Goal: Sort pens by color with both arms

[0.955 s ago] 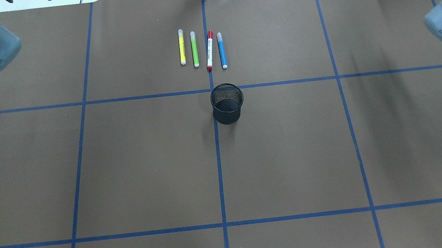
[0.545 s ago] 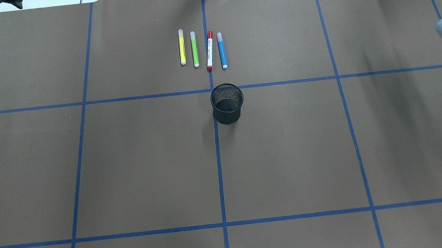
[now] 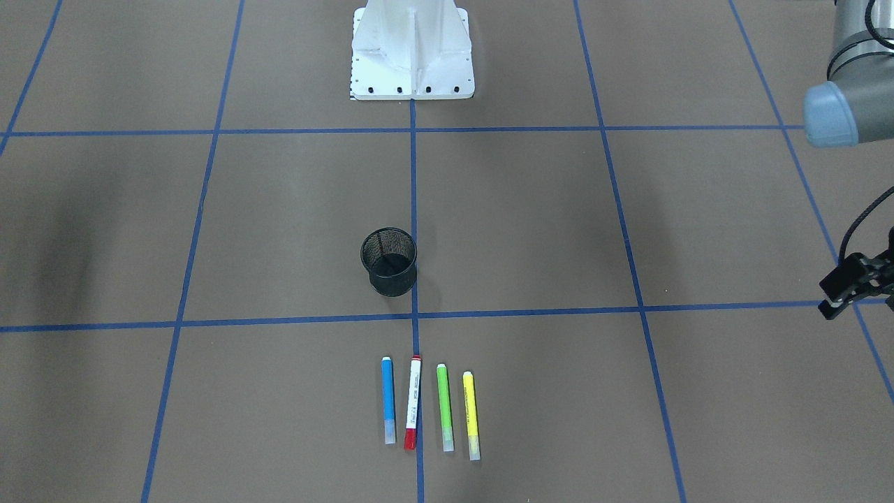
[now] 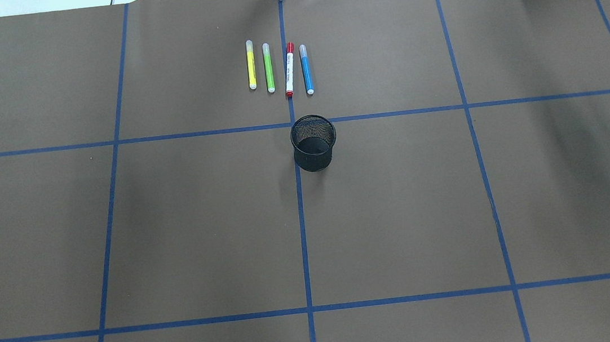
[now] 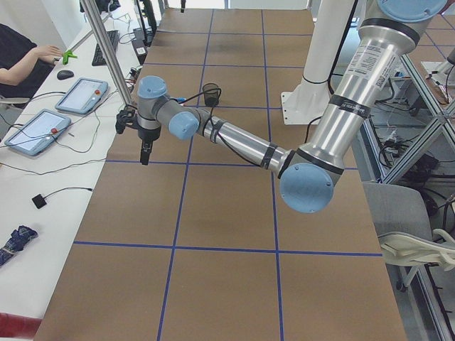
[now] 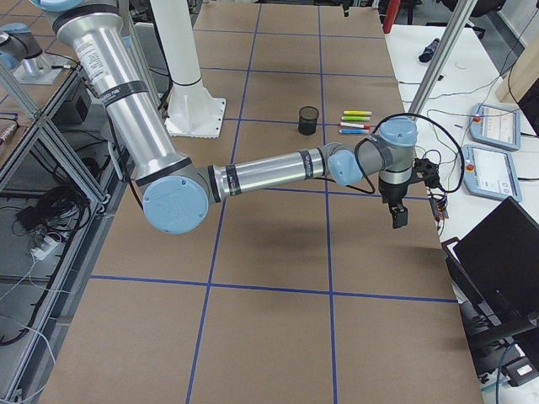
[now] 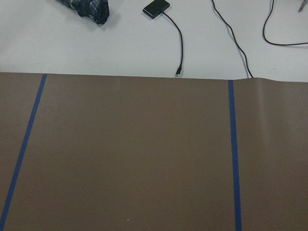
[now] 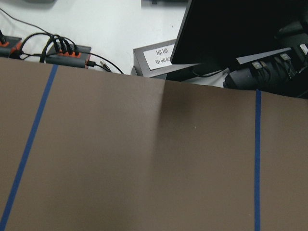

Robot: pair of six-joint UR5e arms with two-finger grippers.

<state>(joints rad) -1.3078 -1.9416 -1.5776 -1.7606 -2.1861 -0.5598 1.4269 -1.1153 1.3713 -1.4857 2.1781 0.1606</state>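
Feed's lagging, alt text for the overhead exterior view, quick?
Four slim markers lie side by side on taped brown paper: yellow pen, green pen, red-capped white pen, blue pen, with an upright black mesh cup just nearer the robot. Only the black jaws of both arms peek in at the far corners.

The yellow pen [image 4: 251, 66], green pen [image 4: 269, 68], red-capped white pen [image 4: 289, 70] and blue pen [image 4: 306, 70] are lying parallel and apart, running toward 3 o'clock in that order. They are sitting toward 12 o'clock from the middle of the table [image 4: 176, 235]. The left arm [image 5: 242, 142] is stretching toward 10 o'clock, the right arm [image 6: 269, 172] toward 2.
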